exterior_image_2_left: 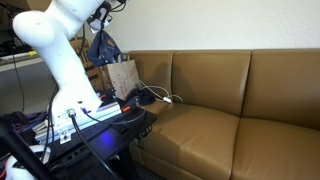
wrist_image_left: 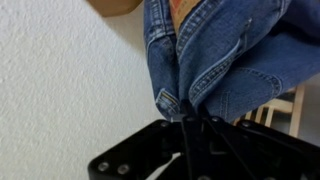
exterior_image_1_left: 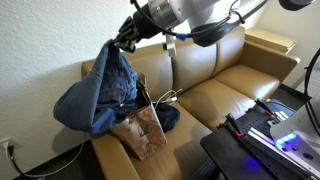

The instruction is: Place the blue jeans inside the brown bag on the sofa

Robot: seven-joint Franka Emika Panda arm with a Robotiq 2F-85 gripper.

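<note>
In an exterior view the gripper (exterior_image_1_left: 125,40) is clamped on the blue jeans (exterior_image_1_left: 95,95), which hang bunched below the jaws, just above the brown bag (exterior_image_1_left: 140,128) on the sofa (exterior_image_1_left: 225,90). In an exterior view the jeans (exterior_image_2_left: 103,47) dangle under the jaws over the bag (exterior_image_2_left: 122,76). The wrist view shows the jeans (wrist_image_left: 215,55) pinched between closed jaws. Lifting looks done; lowering them into the bag and letting go remain.

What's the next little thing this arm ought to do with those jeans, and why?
Probably carry the blue jeans sideways until they hang above the open top of the brown bag. The jaws are shut on the denim and hold it up, but most of the cloth hangs beside the bag, toward the armrest of the sofa.
</note>
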